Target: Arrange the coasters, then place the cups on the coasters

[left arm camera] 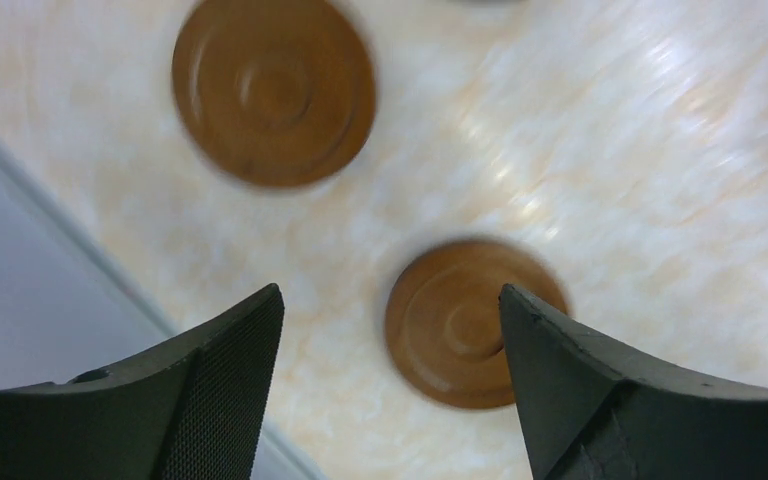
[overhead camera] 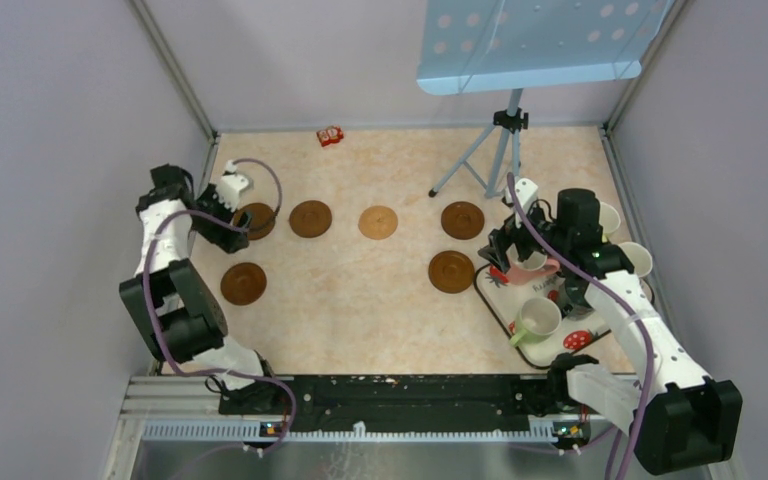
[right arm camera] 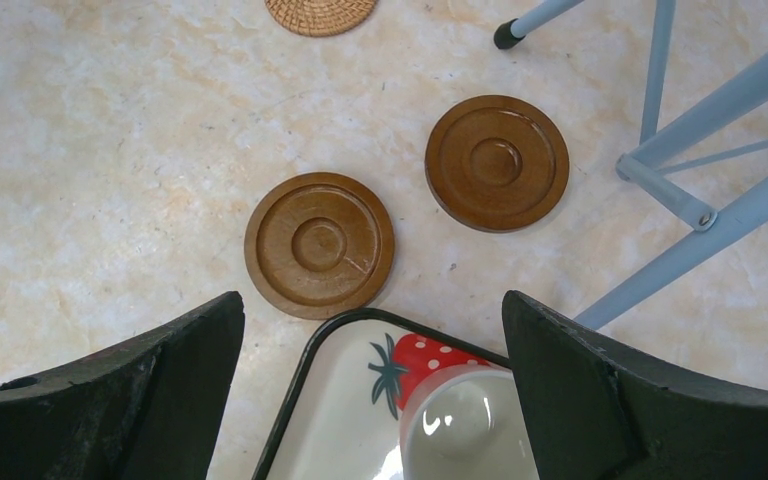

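The left claw stands wide open with nothing in it, low over the far-left end of the tabletop. All six coasters lie flat, four in a far row and two nearer, and none carries a cup yet. The right claw is also wide open, hanging over the tray with a pale-lined cup right below its jaws, not gripped.

The main risk, I judge, is on the tray. The cups sit close together, a green one just nearer and two more at the right edge, so a jaw coming down off-centre could knock a neighbour, catch a handle or tip the cup against the tray rim.

The blue stand plants its legs just beside the far-right coaster, so a cup carried there could clip a leg. On the left, the claw works close to the side wall, and a jaw could drag the end coaster out of line. A small red object by the back wall is well clear.
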Robot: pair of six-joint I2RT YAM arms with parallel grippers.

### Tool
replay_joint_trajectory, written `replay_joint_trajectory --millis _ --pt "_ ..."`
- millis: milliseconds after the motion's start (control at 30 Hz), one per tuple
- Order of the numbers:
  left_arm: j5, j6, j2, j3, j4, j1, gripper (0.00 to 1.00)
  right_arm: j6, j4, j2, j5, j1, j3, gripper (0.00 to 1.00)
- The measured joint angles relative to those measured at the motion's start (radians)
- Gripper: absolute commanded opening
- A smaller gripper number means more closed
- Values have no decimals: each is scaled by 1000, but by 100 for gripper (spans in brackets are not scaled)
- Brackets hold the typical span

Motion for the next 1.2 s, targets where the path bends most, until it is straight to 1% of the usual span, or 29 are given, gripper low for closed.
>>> replay_joint_trajectory --millis 33,133,233,267,300,400,500,667,833,1000,1200 --pt "5 -16 -19 7 0 -38 87 0 0 -2 0 0 0 98" --pt "22 -92 -82 9 8 -208 89 3 4 -5 0 0 0 99" --pt "24 -204 -127 2 66 -443 90 8 10 -8 3 0 0 99" --pt "25 -232 -128 2 84 -501 90 9 10 -11 5 0 0 99" --pt "19 -272 -126 2 108 -582 90 11 11 -15 8 0 0 99" --pt "2 -384 -79 6 171 -776 91 17 17 -28 23 0 0 99" --pt "-24 -479 27 52 216 -913 92 27 29 -40 46 0 0 99" --pt "-86 -573 235 182 264 -1070 94 51 39 -46 114 -11 0 99" --pt "-154 -634 380 287 292 -1186 93 99 64 -48 200 -56 6 99" --pt "-190 -682 456 351 329 -1246 93 145 109 -62 304 -79 6 99" --pt "-226 -714 520 387 350 -1273 86 171 142 -72 380 -86 6 99"
